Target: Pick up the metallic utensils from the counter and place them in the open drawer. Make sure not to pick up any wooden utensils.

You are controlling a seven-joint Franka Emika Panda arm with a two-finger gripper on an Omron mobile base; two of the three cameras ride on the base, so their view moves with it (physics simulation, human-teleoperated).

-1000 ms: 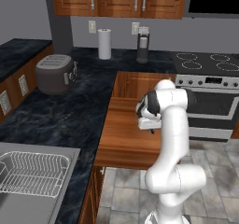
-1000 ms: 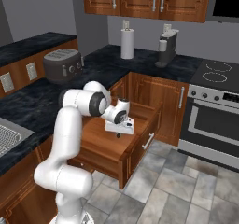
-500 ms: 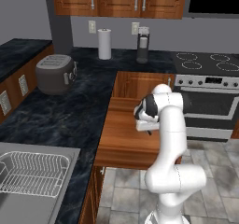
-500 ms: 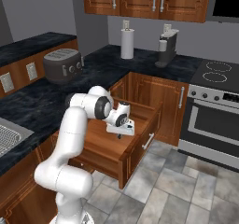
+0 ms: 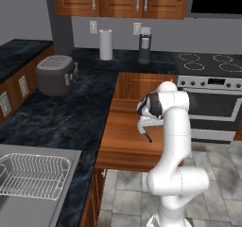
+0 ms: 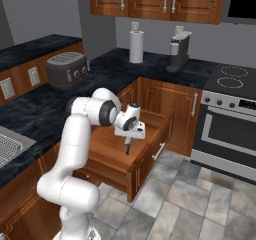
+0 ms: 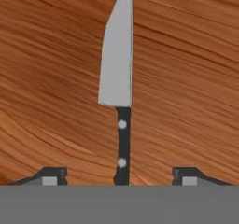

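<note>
A white robot arm reaches out over the open drawer (image 5: 120, 141), its gripper (image 7: 120, 176) pointed down at the drawer's flat wooden bottom with the jaws spread wide — the two dark fingertips (image 7: 52, 175) stand well apart, touching nothing. Between them, seen from the hand camera, lies a knife (image 7: 118, 83) with a grey blade and a dark, two-rivet handle, its handle end near the gripper and its tip pointing away over the drawer floor; it already rests on the wood. From the right base camera the same piece shows as a thin dark sliver (image 6: 127, 147) just below the hand, in the middle of the drawer. The drawer is pulled out from the reddish-brown cabinet run under the counter (image 5: 66, 112), the dark marbled top to the drawer's left — a grey toaster (image 5: 56, 74) stands on it, well away from the drawer.
</note>
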